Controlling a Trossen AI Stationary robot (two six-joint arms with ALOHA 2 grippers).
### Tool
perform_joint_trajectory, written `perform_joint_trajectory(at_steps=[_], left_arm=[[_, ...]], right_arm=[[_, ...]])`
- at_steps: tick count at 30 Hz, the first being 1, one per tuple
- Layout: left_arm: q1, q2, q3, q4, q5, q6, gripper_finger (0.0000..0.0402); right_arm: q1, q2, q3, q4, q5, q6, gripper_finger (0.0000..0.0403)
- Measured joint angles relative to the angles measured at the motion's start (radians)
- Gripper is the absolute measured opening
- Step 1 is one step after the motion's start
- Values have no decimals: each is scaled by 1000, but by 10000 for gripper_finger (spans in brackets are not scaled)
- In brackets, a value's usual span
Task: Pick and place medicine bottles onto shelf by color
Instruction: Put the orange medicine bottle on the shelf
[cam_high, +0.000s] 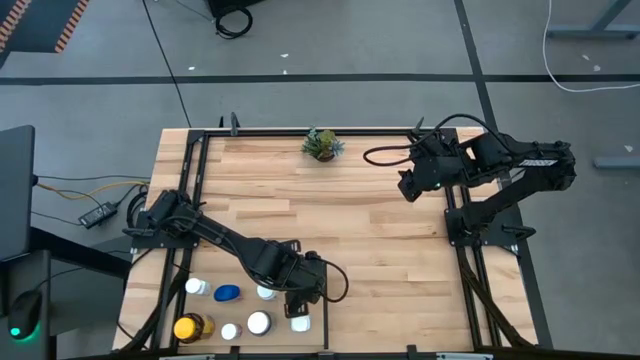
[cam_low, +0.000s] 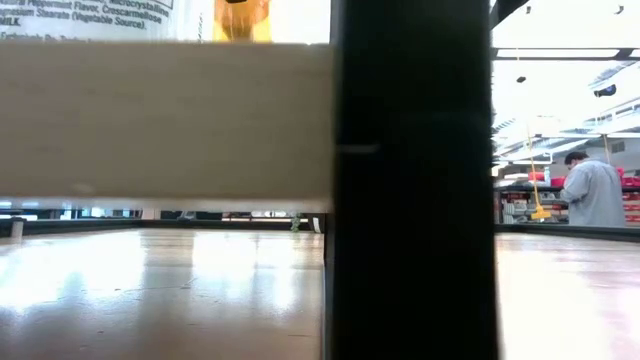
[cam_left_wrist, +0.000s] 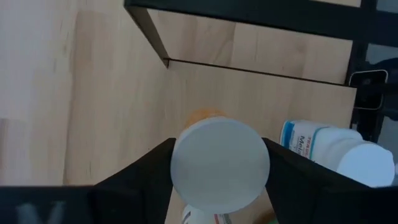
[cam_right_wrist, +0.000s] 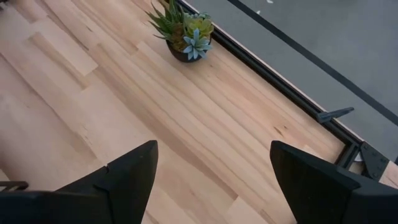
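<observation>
Medicine bottles cluster at the desk's near left corner: an amber bottle (cam_high: 190, 327), a blue bottle (cam_high: 227, 293) and several white-capped ones. The left end effector (cam_high: 300, 310) clamps a white-capped bottle (cam_left_wrist: 221, 163) between its fingers, its label mostly hidden under the cap. A black post (cam_low: 412, 180) blocks the low view. Farther right, the right end effector (cam_right_wrist: 211, 177) hangs open and empty near the potted plant (cam_high: 322, 144).
</observation>
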Motion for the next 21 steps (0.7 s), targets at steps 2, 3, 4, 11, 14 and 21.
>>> perform_joint_trajectory(at_steps=[2,3,4,11,14,21], left_arm=[[0,0,0,1,-9,-1,225],[0,0,0,0,-9,-1,228],[0,0,0,0,-9,-1,229],[-22,0,0,-1,-8,-1,219],[-30,11,0,-4,-8,4,219],[-34,47,0,1,-9,19,226]], right_arm=[[0,0,0,0,0,0,319],[0,0,0,0,0,0,319],[0,0,0,0,0,0,319],[0,0,0,0,-2,0,319],[0,0,0,0,-2,0,319],[0,0,0,0,-4,0,319]])
